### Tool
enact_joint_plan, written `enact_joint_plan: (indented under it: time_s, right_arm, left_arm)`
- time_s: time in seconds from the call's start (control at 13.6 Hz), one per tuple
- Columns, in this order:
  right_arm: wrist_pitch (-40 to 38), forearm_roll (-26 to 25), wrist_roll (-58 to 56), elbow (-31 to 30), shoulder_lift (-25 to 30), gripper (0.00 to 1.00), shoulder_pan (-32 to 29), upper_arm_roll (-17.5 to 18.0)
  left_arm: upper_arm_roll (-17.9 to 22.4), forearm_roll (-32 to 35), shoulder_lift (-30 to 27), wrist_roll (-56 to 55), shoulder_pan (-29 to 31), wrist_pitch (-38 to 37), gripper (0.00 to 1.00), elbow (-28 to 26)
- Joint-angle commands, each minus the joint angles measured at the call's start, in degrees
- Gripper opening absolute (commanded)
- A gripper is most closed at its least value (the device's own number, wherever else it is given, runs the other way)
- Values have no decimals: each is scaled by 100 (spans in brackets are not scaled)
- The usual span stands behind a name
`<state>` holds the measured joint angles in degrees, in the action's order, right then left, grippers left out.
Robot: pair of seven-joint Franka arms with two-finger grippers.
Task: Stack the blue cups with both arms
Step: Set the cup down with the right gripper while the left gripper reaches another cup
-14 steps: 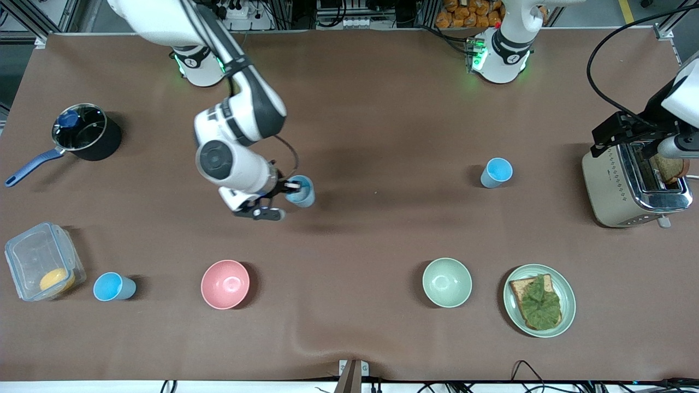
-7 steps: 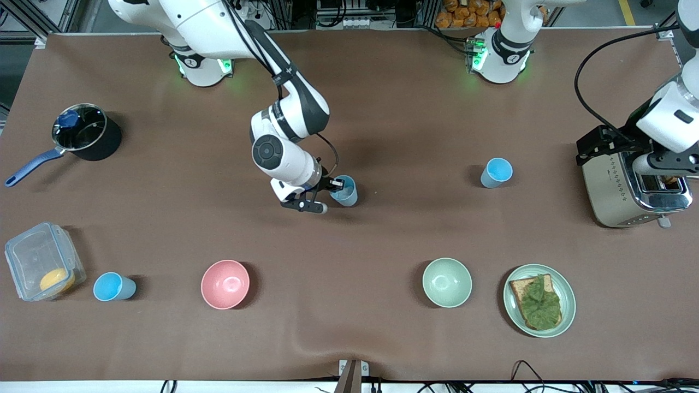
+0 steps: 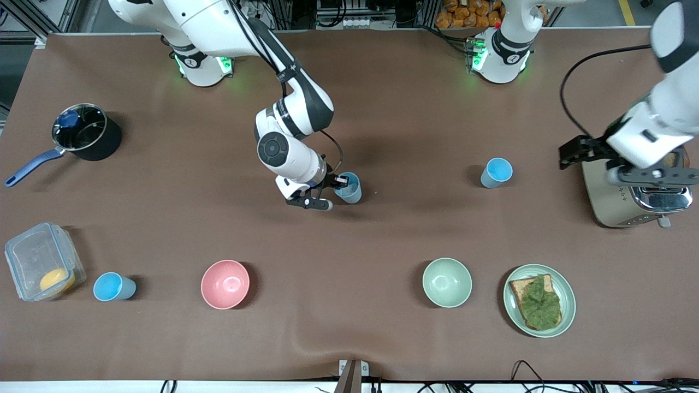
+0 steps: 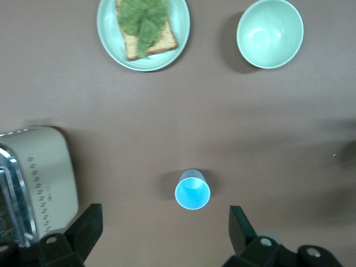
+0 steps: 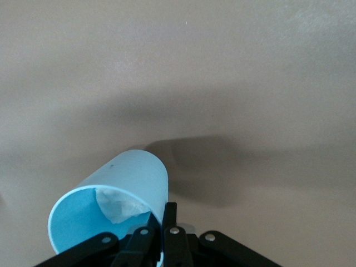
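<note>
My right gripper (image 3: 334,186) is shut on the rim of a blue cup (image 3: 349,188) and holds it tilted above the middle of the table. In the right wrist view the fingers (image 5: 169,221) pinch the wall of that cup (image 5: 119,186), which has a whitish patch inside. A second blue cup (image 3: 496,172) stands upright toward the left arm's end. My left gripper (image 3: 611,162) is open and empty, high over the toaster's edge beside that cup. In the left wrist view the cup (image 4: 192,192) stands below my spread gripper (image 4: 164,233). A third blue cup (image 3: 113,287) stands near the front camera.
A toaster (image 3: 628,191) stands at the left arm's end. A pink bowl (image 3: 225,284), a pale green bowl (image 3: 446,282) and a plate (image 3: 568,297) with toast and lettuce lie near the front camera. A pot (image 3: 87,134) and a clear container (image 3: 41,259) are at the right arm's end.
My right gripper has carried its blue cup toward the left arm's end of the table. My left gripper has moved from the toaster toward the standing cup.
</note>
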<state>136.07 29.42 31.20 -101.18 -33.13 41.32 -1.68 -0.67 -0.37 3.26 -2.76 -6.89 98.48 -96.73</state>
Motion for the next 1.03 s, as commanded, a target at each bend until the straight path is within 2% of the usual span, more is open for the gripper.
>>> enact_joint_plan:
  time_s: [0.0,0.07,0.15,0.22,0.3,0.37,0.52,0.66,0.81,0.96]
  right_arm:
    - [-37,64,-27,28,-36,0,104,-69]
    - [-45,64,-9,20,-27,8,78,-69]
    - [-54,64,0,20,-27,28,51,-69]
    - [-63,73,26,28,-1,79,77,-69]
    - [-89,73,18,28,34,100,95,-78]
    - [-133,73,18,28,121,100,69,-78]
    - [-719,46,9,98,402,100,-36,-139]
    - [-1448,38,-35,169,806,100,-98,-541]
    - [-2431,-102,-53,527,1105,100,-89,-1069]
    - [-3546,-706,-70,1203,1212,100,-98,-1500]
  left_arm:
    - [-48,-287,-141,-136,-41,617,100,-687]
    - [-56,-358,-150,-145,-102,785,100,-872]
    - [-109,-359,-168,-172,-129,986,100,-1100]
    - [-187,-367,-203,-302,-129,1206,100,-1337]
    - [-258,-367,-203,-486,-138,1461,100,-1566]
    - [-363,-367,-203,-636,-138,1689,100,-1786]
    - [-469,-367,-203,-769,-155,2076,100,-2208]
    - [-566,-367,-194,-770,-181,2559,100,-2656]
    - [-636,-472,-151,-770,-199,3008,100,-3061]
    - [-698,-753,-80,-778,-260,3439,100,-3404]
